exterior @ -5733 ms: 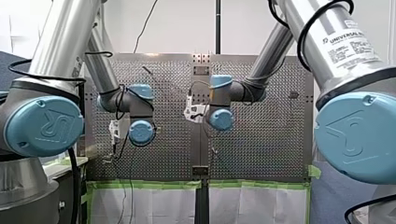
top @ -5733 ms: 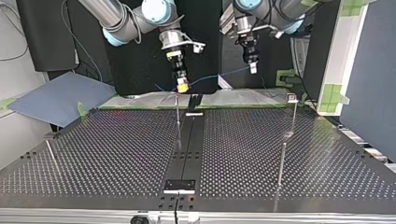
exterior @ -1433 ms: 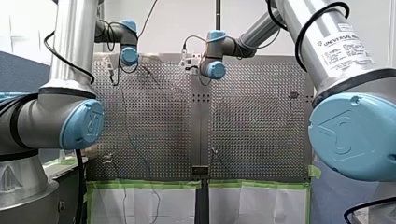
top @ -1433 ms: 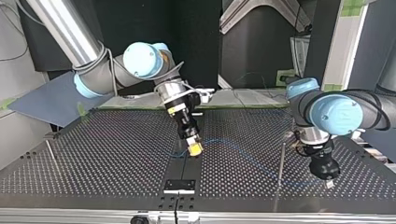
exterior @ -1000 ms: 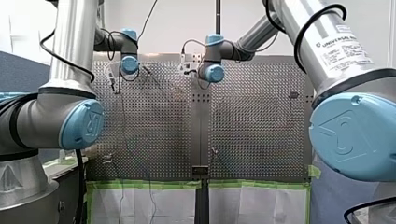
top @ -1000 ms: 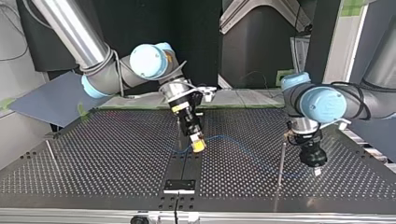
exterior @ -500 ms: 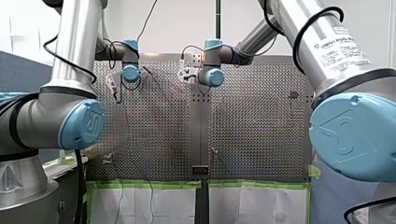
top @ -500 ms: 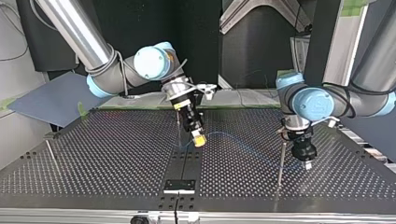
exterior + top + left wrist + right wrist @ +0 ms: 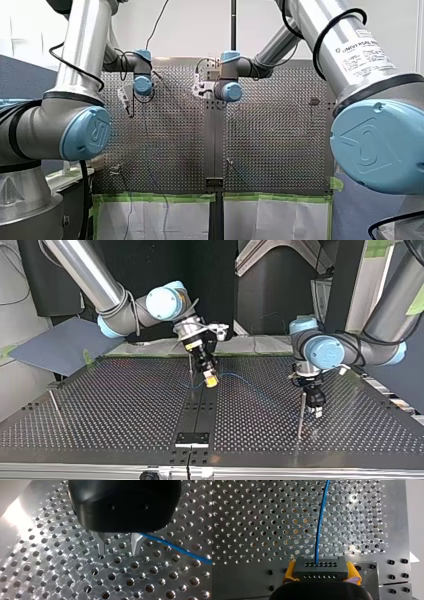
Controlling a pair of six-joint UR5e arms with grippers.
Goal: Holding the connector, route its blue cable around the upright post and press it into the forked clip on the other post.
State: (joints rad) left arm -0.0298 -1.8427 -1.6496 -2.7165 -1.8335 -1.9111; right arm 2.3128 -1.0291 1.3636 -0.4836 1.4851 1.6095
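1. Between the yellow pads (image 9: 288, 573) of my right claw (image 9: 320, 572): one connector (image 9: 320, 568), dark grey, clamped at both ends, its holed face turned away from the claw.
2. One blue cable (image 9: 319, 527) leaves the middle of that face and runs straight ahead of the claw, over the desk (image 9: 249, 517).
3. Top view: the right claw (image 9: 211, 380) hangs tilted over the desk's middle, just beside a thin post (image 9: 190, 367). The cable (image 9: 240, 377) arcs from it toward the view's right.
4. My left claw (image 9: 117, 548): two metal fingers (image 9: 100, 543) standing apart with nothing between them. The cable (image 9: 175, 548) shows on the outer side of one finger, close over the desk.
5. Top view: the left claw (image 9: 316, 411) points down, just beside the upper part of a second post (image 9: 300, 420).
6. Count: two claws, one connector, one cable. Three posts show in the top view. The third post (image 9: 54, 407) stands at the view's left, well apart from both claws.
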